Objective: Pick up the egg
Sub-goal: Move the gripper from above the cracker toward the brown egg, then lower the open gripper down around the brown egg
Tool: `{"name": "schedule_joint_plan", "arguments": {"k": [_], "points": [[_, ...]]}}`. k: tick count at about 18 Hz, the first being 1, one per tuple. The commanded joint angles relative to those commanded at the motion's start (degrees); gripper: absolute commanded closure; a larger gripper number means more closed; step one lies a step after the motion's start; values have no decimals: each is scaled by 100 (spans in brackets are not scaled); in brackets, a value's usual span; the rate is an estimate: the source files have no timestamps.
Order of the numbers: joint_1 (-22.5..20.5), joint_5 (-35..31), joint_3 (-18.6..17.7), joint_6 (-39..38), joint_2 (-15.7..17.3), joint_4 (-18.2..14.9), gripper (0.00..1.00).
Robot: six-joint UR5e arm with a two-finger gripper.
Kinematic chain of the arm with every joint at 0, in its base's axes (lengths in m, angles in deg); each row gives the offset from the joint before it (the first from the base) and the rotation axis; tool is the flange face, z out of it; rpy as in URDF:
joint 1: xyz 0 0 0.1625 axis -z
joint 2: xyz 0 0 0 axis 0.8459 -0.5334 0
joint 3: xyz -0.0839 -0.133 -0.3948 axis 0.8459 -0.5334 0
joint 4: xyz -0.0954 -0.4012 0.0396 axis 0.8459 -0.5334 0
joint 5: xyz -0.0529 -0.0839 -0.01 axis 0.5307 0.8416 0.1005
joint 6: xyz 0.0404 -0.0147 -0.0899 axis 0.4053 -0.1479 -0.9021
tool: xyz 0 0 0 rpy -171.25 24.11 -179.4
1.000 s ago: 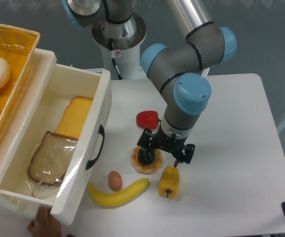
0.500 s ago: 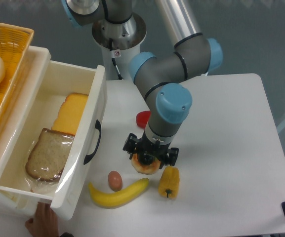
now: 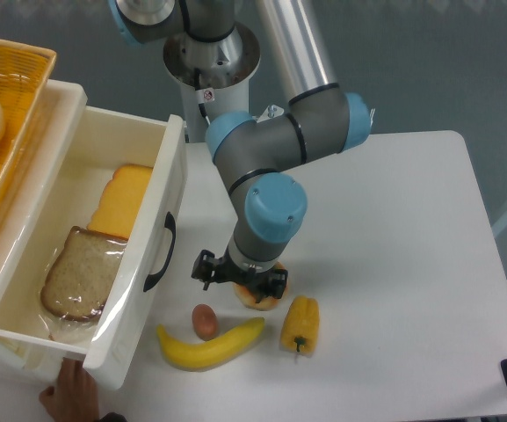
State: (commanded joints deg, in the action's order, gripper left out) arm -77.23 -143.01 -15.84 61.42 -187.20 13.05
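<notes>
The egg (image 3: pixel 204 320) is a small brownish-pink oval lying on the white table, just above the left half of the banana (image 3: pixel 210 344). My gripper (image 3: pixel 238 280) hangs a short way up and to the right of the egg, over the round tart (image 3: pixel 258 296), which it partly hides. Its dark fingers stand apart, one at the left (image 3: pixel 204 266) and one at the right (image 3: pixel 275 281), with nothing held between them. No part of the gripper touches the egg.
A yellow pepper (image 3: pixel 299 323) lies right of the banana. An open white drawer (image 3: pixel 139 255) at the left holds bread and cheese. A yellow basket (image 3: pixel 20 79) with a white ball sits behind it. A hand (image 3: pixel 68 394) shows at the bottom left.
The arm has swung left and slightly down, carrying the gripper from over the tart's right side toward the egg. The red object is now hidden behind the arm. The drawer drifted slightly left.
</notes>
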Motion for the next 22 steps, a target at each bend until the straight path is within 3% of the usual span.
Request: {"name": "schedule_joint_plan", "arguments": {"k": [5, 10, 22], "points": [[88, -35, 0, -334, -79, 52, 0], [281, -606, 70, -686, -167, 255, 0], [404, -589, 114, -977, -343, 387, 0]]}}
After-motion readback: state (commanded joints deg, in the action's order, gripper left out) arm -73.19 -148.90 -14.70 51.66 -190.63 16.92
